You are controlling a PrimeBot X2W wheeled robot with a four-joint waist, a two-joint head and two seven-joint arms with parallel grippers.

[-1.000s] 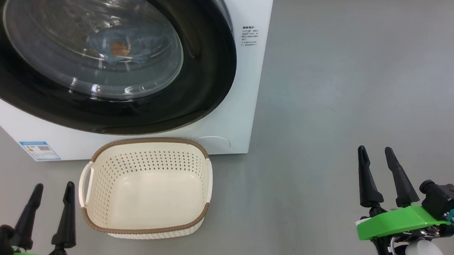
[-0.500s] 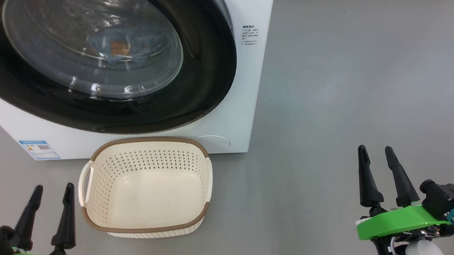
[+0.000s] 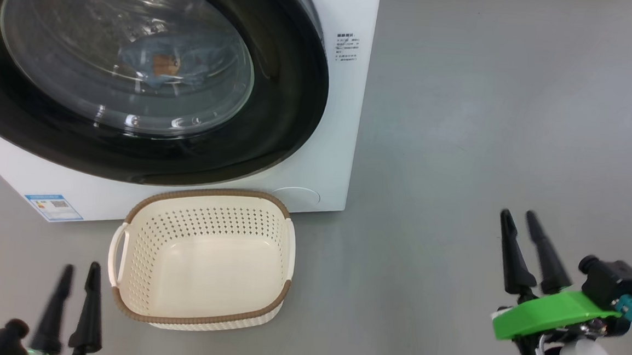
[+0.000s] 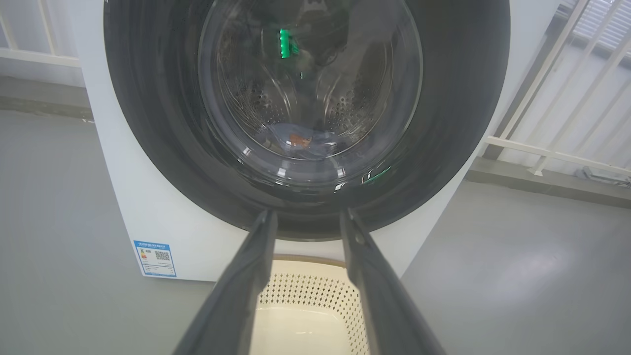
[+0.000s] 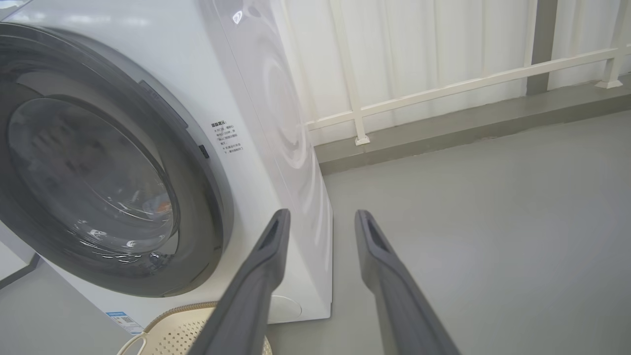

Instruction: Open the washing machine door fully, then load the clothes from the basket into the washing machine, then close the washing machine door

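Laundry area: washing machine (image 3: 335,146), bare grey floor (image 3: 489,128), white railing (image 5: 443,88) behind.

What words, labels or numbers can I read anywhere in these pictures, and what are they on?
Blue label, low on the washing machine front: a small square code and fine print, too small to read.
Dark printed lines, on the white front beside the washing machine door: a few short rows, too blurred to read.
Basket: no writing to be seen.
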